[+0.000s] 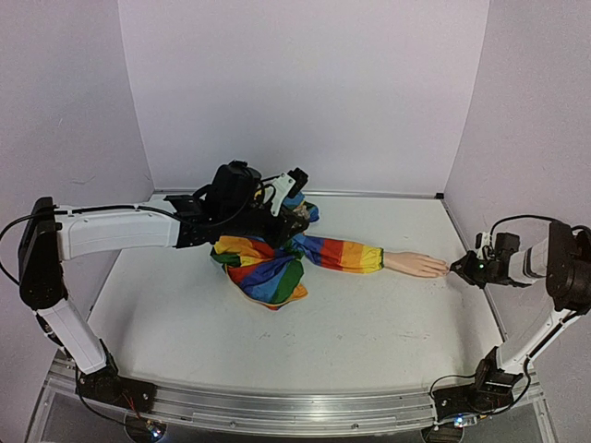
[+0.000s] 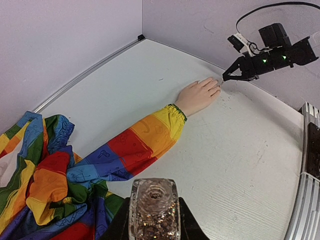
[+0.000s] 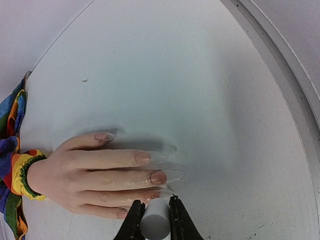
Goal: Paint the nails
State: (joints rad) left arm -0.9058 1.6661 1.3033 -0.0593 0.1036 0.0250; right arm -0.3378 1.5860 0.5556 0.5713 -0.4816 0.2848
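Observation:
The pale mannequin hand (image 1: 416, 265) (image 2: 197, 95) (image 3: 85, 172) lies flat on the table at the end of a rainbow-striped sleeve (image 1: 337, 253) (image 2: 135, 145). Its nails (image 3: 159, 177) carry long clear tips. My right gripper (image 3: 154, 206) (image 1: 459, 269) (image 2: 227, 76) is shut on a white cylindrical brush cap (image 3: 155, 224), right at the fingertips and over the ring finger's nail (image 3: 156, 194), which looks wet and speckled. The brush itself is hidden under the cap. My left gripper (image 2: 154, 220) (image 1: 288, 218) is shut on a clear, uncapped glitter polish bottle (image 2: 154, 200), held above the bunched cloth.
The bunched rainbow garment (image 1: 263, 268) (image 2: 40, 185) lies mid-table under the left arm. Purple walls close in the back and sides. A raised metal rim (image 3: 280, 65) runs along the table's right edge, close to the right gripper.

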